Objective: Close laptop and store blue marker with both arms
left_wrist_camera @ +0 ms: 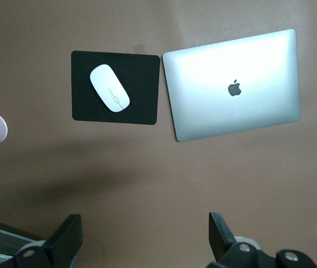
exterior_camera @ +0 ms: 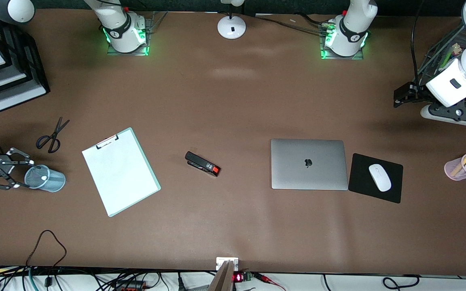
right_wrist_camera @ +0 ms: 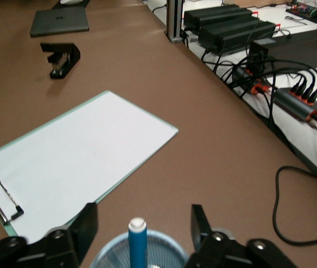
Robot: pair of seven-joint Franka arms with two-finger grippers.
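The laptop (exterior_camera: 308, 163) lies closed on the table, lid up with the dark apple logo; it also shows in the left wrist view (left_wrist_camera: 234, 84) and far off in the right wrist view (right_wrist_camera: 59, 22). The blue marker (right_wrist_camera: 138, 245) stands upright in a blue mesh cup (right_wrist_camera: 114, 243) at the right arm's end of the table, whitish end up (exterior_camera: 43, 177). My right gripper (exterior_camera: 28, 174) is open just over the cup (exterior_camera: 53, 182), its fingers either side of the marker's tip without touching it (right_wrist_camera: 143, 211). My left gripper (exterior_camera: 398, 98) is open and empty over bare table (left_wrist_camera: 144, 219).
A black mouse mat (exterior_camera: 358, 182) with a white mouse (exterior_camera: 380, 177) lies beside the laptop. A pink cup of pens (exterior_camera: 465, 165), a stapler (exterior_camera: 202, 163), a clipboard (exterior_camera: 119, 171), scissors (exterior_camera: 53, 135), a lamp base (exterior_camera: 231, 26) and stacked trays (exterior_camera: 10, 85) stand around.
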